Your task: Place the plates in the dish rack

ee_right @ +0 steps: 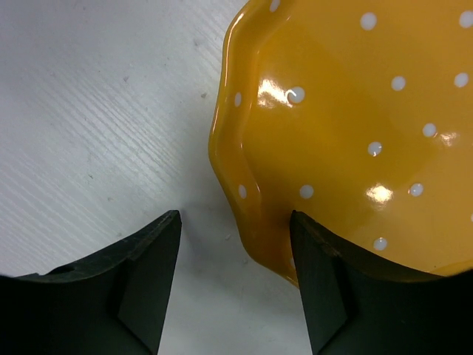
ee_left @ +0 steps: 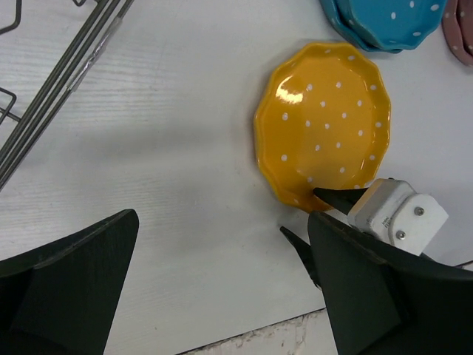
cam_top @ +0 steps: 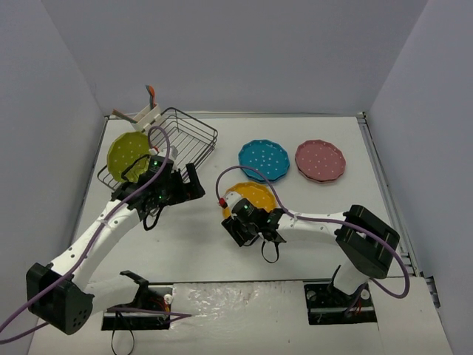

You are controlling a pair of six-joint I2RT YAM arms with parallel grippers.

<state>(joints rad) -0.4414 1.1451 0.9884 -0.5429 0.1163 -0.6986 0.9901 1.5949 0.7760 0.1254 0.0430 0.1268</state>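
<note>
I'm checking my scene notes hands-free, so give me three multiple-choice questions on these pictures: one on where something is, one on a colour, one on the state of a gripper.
1. Where does the pink plate lie?
A) on the table, right of the teal plate
B) on the floor
C) leaning on the back wall

2. What colour is the plate standing in the dish rack?
A) teal
B) yellow-green
C) pink

3. How is the right gripper?
A) shut and empty
B) holding a plate in the air
C) open, one finger either side of the orange plate rim

Answers:
1 A, the top view shows it flat beside the teal one.
2 B, the yellow-green plate stands on edge at the rack's left end.
3 C, the right wrist view shows a gap between one finger and the rim.
</note>
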